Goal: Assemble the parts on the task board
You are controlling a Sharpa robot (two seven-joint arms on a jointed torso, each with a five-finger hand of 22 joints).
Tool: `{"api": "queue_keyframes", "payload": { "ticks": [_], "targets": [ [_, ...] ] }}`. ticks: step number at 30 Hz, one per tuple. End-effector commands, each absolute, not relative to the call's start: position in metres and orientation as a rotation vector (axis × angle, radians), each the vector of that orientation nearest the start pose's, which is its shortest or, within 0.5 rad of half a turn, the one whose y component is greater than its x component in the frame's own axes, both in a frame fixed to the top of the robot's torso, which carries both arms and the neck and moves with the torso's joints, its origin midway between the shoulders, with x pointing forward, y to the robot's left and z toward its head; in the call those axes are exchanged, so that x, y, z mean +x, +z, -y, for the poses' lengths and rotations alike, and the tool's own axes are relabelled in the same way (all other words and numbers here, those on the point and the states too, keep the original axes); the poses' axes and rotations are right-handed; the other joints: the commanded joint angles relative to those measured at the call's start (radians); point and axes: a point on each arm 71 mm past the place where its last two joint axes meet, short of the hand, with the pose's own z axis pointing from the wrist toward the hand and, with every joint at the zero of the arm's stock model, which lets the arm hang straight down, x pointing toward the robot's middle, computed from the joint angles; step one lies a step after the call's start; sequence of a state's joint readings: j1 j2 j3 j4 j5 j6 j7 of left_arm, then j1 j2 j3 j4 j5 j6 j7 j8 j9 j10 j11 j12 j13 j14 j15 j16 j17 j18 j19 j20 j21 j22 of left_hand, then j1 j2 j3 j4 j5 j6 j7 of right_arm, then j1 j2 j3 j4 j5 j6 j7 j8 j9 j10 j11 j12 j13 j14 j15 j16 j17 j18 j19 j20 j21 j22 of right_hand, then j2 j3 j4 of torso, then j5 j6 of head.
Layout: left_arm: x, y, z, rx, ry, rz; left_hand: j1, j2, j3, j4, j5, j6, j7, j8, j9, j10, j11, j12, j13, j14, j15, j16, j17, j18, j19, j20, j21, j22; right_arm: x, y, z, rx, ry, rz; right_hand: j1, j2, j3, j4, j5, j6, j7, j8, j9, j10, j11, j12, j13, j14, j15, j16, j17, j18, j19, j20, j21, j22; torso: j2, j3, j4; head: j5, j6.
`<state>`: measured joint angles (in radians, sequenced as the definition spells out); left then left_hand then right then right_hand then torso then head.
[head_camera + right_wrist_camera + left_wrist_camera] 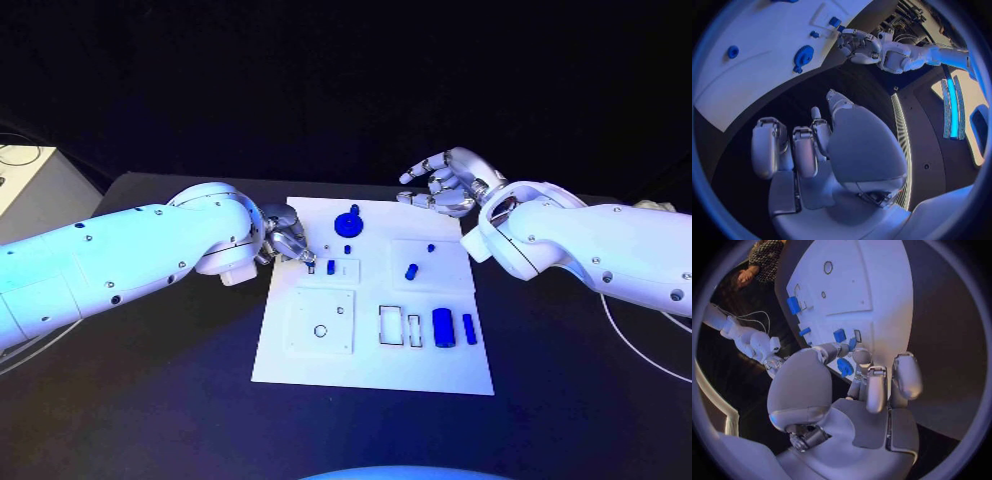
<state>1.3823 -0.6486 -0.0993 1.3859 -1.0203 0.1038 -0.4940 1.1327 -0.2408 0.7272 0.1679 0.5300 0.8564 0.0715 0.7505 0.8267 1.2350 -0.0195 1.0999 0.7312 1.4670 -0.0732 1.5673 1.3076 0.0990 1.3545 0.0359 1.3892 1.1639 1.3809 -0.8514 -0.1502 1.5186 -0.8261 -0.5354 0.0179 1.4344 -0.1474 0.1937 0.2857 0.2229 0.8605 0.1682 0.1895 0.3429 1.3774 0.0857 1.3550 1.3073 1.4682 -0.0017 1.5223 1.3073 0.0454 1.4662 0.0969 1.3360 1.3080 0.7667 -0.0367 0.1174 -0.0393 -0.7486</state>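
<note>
Head view: my left hand [286, 240] rests fingertips at the flat white task board's [372, 372] left edge, holding a small blue part; small blue parts [443, 327] lie on it; my right hand [446, 184] hovers loosely curled, empty.

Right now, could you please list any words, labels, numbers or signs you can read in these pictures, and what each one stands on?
There are none to read.
The task board shows only outlined recesses, holes and blue parts, with no lettering.
The left robot hand and the right robot hand carry no legible marking.
</note>
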Motion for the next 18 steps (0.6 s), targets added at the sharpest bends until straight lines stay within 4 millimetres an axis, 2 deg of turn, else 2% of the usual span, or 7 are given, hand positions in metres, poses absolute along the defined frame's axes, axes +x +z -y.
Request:
{"api": "queue_keyframes", "payload": {
  "ticks": [1,4,18],
  "targets": [
    [0.5215,-0.1636,-0.1542,-0.074,-0.463,-2.227,0.000,0.013,0.174,-0.182,0.005,0.018,-0.014,0.003,0.005,0.005,-0.001,0.002,-0.002,0.104,-0.005,0.004,0.263,-0.014,0.005,-0.002,0.008,0.004,0.5073,-0.1291,0.2189,0.379,0.905,-1.513,-0.012,-0.001,0.005,-0.001,0.005,-0.005,0.002,0.000,-0.001,-0.007,-0.003,-0.005,0.066,0.081,0.005,-0.003,0.190,0.013,0.012,0.006,-0.006,0.075,0.001,-0.0004,-0.0002,0.000,-0.004],
    [0.5213,-0.1644,-0.1540,-0.069,-0.460,-2.233,0.000,0.013,0.174,-0.182,0.005,0.018,-0.014,0.003,0.005,0.005,-0.001,0.002,-0.002,0.104,-0.005,0.004,0.263,-0.014,0.005,-0.002,0.008,0.004,0.5074,-0.1291,0.2188,0.378,0.905,-1.514,-0.012,-0.001,0.005,-0.001,0.005,-0.005,0.002,0.000,-0.001,-0.007,-0.003,-0.005,0.066,0.081,0.005,-0.003,0.190,0.013,0.012,0.006,-0.006,0.075,0.001,0.0001,-0.0010,0.001,0.000],
    [0.5214,-0.1701,-0.1533,-0.059,-0.452,-2.256,0.000,0.013,0.174,-0.183,0.006,0.018,-0.015,0.002,0.005,0.004,-0.001,0.000,-0.005,0.104,-0.005,0.004,0.263,-0.014,0.006,-0.002,0.008,0.004,0.5074,-0.1292,0.2187,0.378,0.906,-1.515,-0.012,-0.001,0.005,-0.001,0.005,-0.005,0.002,0.000,-0.001,-0.007,-0.003,-0.005,0.066,0.081,0.005,-0.003,0.190,0.013,0.012,0.006,-0.006,0.075,0.002,-0.0003,-0.0016,0.000,-0.005]
  ]
}}
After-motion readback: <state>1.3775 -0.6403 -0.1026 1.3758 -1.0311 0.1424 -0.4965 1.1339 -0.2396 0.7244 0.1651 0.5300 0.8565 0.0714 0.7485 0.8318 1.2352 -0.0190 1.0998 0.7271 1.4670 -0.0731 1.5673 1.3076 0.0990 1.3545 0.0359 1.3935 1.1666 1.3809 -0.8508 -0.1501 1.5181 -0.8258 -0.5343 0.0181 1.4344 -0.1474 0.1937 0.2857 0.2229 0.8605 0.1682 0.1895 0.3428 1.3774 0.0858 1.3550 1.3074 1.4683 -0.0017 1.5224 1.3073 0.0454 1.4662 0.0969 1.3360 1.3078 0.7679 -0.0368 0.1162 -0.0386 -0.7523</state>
